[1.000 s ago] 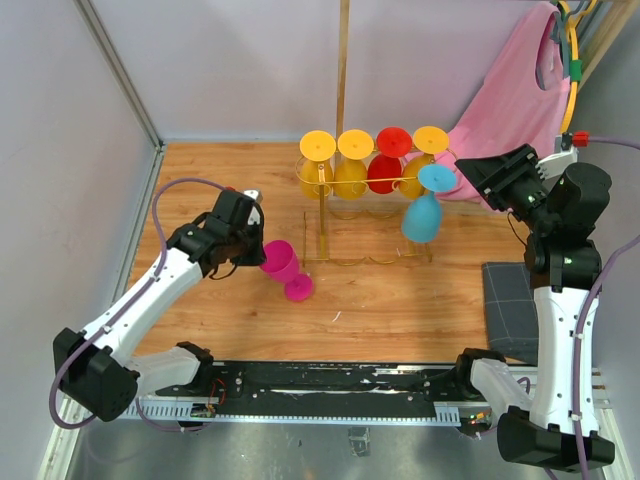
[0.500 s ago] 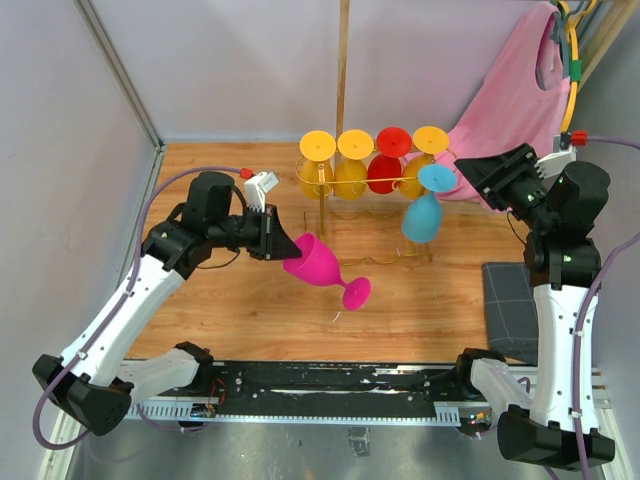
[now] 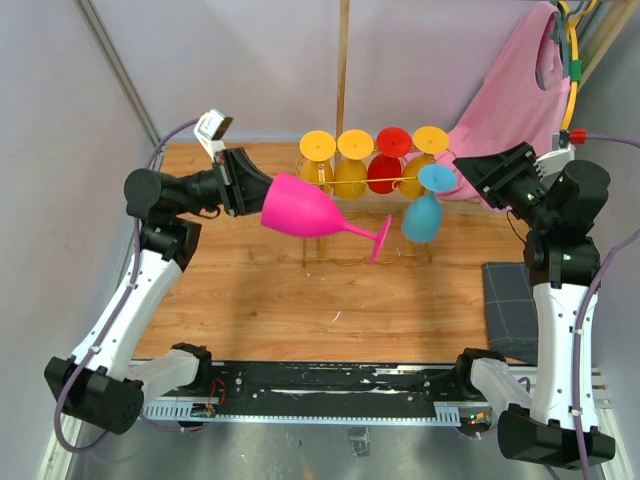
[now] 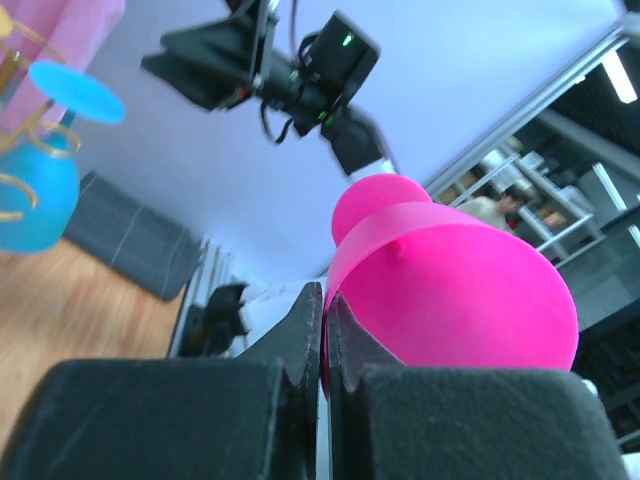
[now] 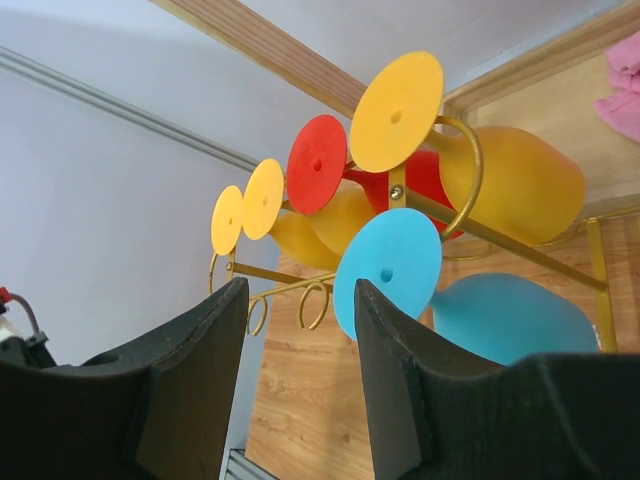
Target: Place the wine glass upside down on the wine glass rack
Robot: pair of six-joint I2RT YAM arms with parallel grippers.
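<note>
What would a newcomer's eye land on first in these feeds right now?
The bright pink wine glass, held sideways in the air by its rim in the left hand, foot toward the gold wire rack. That rack, at the back of the table, carries yellow glasses, a red glass and a blue glass upside down, with the open right hand close by.

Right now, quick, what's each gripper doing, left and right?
Left gripper: closed on the rim of the pink wine glass.
Right gripper: open, holding nothing.
</note>
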